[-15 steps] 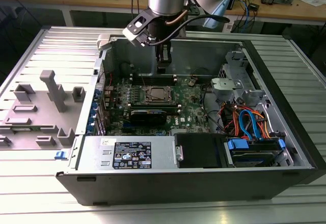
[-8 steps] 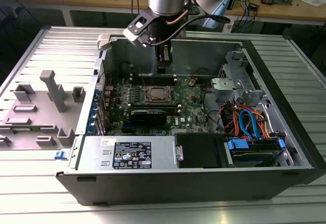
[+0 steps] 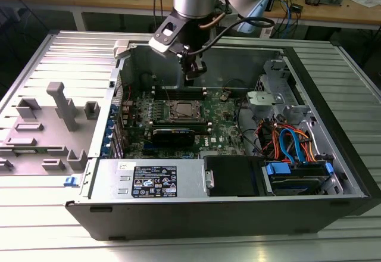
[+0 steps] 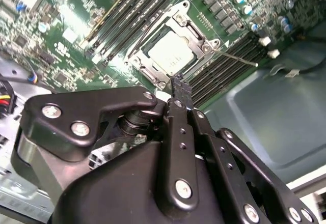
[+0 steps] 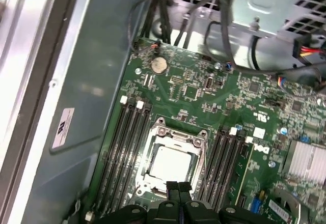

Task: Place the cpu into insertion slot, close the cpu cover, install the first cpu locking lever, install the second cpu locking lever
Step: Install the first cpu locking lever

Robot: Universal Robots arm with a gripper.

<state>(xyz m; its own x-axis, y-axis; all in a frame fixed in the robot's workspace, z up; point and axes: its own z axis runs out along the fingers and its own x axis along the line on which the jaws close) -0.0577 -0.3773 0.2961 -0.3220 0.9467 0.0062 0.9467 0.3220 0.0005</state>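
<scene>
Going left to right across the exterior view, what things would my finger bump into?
Grey plastic holders → green motherboard → orange and blue cables.

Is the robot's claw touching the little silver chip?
Apart. The exterior view shows it: the gripper ends short of the cpu, and a strip of the motherboard is visible between them.

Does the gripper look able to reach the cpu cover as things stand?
Probably yes. In the first wrist view the gripper hangs over the cpu cover, fingers shut, with nothing between them; the memory slots flank it without blocking.
</scene>
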